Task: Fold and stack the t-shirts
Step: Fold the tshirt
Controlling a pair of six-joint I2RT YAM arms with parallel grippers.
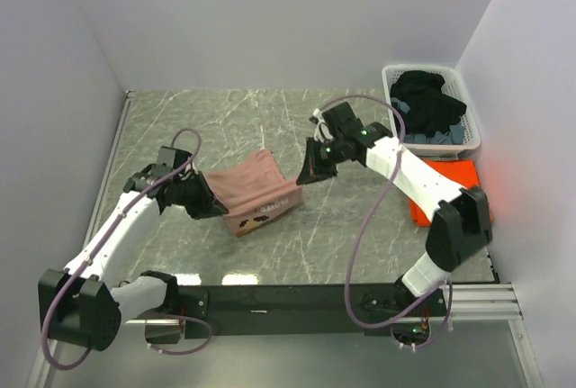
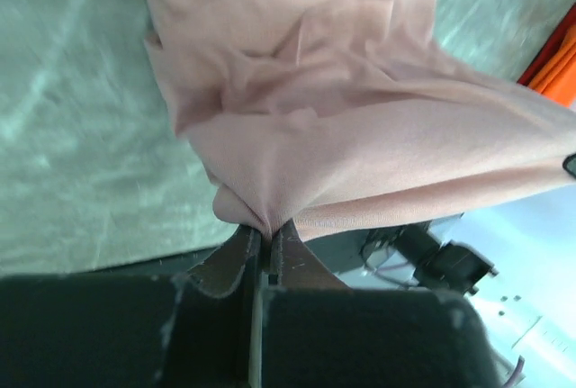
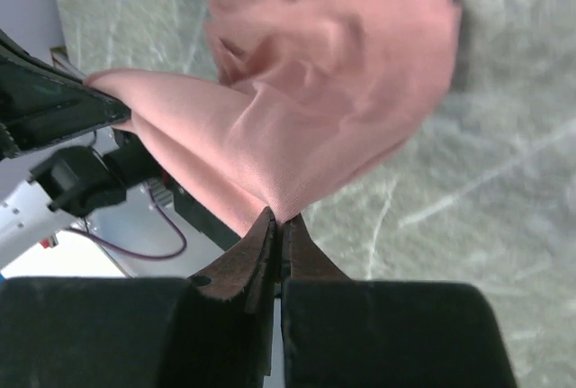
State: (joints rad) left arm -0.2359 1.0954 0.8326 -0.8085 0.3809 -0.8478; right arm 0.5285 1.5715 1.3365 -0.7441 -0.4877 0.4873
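- Pinching is being done by both grippers on the same dusty-pink tee [image 1: 255, 188], which is spread out on the marble-look table [image 1: 225, 118], well to the left of the white laundry basket [image 1: 393, 73] and closer to the arm bases than the basket is.
- The left gripper [image 2: 268, 229] is clamped tight on a bunched bit of the tee's edge, on the side farthest from the basket. The fabric is gathered into a little knot right at the fingertips.
- The right gripper [image 3: 280, 219] is squeezed closed on a folded corner of the tee, on the side facing the basket.
- The cloth is pulled into ridges between the two grips, so it looks lightly stretched. Some white lettering can be made out along the tee's near edge, but it's too small to be read.
- The orange tee [image 1: 454, 175] is laid flat just in front of the basket, partly covered by the right arm and well apart from the pink one.
- Dark clothes [image 1: 427, 104] are heaped inside the basket.
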